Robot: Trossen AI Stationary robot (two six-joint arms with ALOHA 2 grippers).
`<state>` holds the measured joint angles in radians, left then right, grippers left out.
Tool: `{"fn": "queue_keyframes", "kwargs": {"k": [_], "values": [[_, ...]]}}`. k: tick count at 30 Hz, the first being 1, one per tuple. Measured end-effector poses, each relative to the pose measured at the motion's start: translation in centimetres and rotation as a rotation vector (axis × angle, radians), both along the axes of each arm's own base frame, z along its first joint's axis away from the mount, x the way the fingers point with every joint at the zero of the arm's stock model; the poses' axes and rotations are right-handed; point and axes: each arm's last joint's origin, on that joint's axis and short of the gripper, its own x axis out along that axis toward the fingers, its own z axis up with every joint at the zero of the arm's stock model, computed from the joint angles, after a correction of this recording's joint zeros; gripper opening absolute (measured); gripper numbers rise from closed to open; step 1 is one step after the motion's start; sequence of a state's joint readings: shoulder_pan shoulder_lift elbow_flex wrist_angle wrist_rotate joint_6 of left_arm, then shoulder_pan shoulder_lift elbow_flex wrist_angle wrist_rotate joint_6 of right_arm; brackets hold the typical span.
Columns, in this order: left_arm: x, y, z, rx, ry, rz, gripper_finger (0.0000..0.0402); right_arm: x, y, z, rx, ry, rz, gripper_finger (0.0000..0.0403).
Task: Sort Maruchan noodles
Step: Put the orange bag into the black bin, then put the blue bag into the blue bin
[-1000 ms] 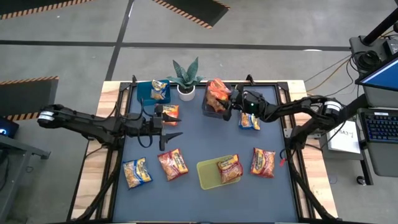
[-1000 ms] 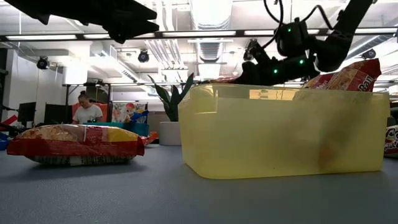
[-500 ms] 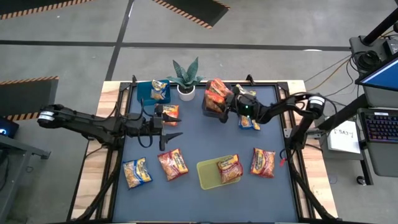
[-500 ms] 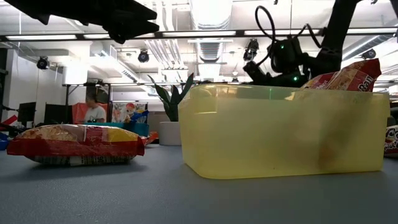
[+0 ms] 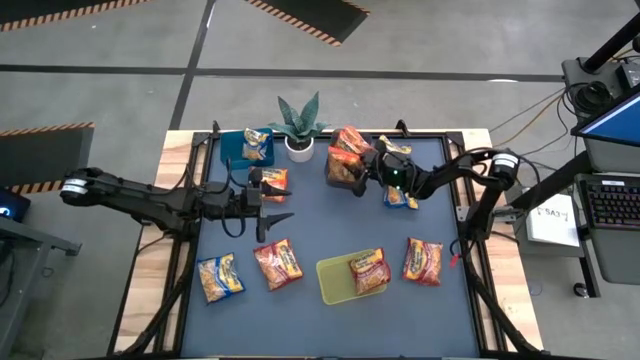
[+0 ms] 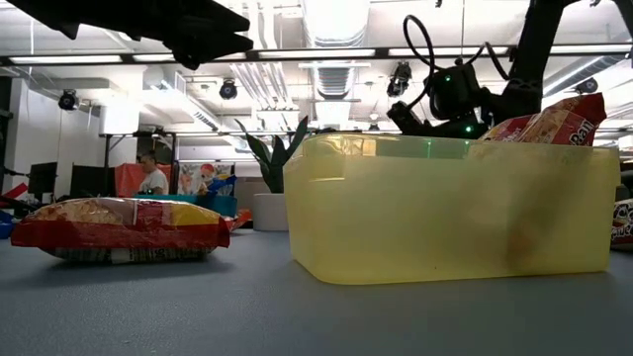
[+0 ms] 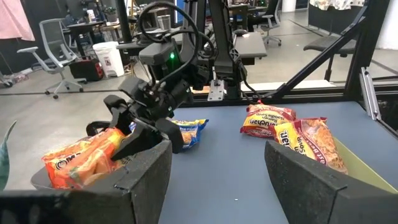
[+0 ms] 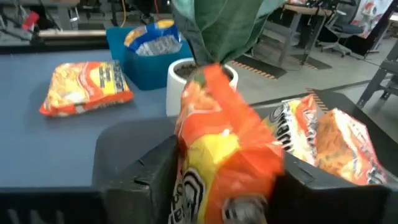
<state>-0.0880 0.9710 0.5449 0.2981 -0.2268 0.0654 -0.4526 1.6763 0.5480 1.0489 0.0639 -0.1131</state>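
Blue-matted desk [image 5: 320, 225] | orange packet [image 8: 224, 155] gripped in right hand [image 5: 362, 177] over dark bin [image 5: 342, 176] at far edge | release only once fully inside | left hand [image 5: 278, 203] parted, empty.

Beyond my blue-grey table top [image 5: 320, 220], framed in pale wood, lies a grey concrete floor [image 5: 120, 90] marked with orange-and-black hazard stripes [image 5: 300, 20]. The level view shows a white ceiling with long strip lights [image 6: 326, 54], hanging spot lamps [image 6: 67, 99], and a seated person at a far desk [image 6: 151, 178]. White swivel office chairs [image 7: 53, 40] and a white waste bin [image 7: 107, 57] stand behind.
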Motion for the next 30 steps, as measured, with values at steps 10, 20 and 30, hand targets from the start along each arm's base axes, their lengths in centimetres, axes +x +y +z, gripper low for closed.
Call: {"fn": "queue_keyframes", "kwargs": {"k": [10, 20, 30], "values": [[0.0, 0.0, 0.0, -0.018, -0.002, 0.002, 0.0239, -0.6, 0.2, 1.8, 0.012, -0.002, -0.017, 0.0244], [-0.3, 0.3, -1.8, -0.173, 0.139, 0.151, 0.0239, -3.3, 3.7, 8.5, 0.107, -0.086, 0.039, 0.0255], [0.9, 1.0, -6.3, -0.255, 0.400, 0.389, 0.0238, -6.5, 10.9, 12.2, 0.378, -0.144, 0.260, 0.0222]]}}
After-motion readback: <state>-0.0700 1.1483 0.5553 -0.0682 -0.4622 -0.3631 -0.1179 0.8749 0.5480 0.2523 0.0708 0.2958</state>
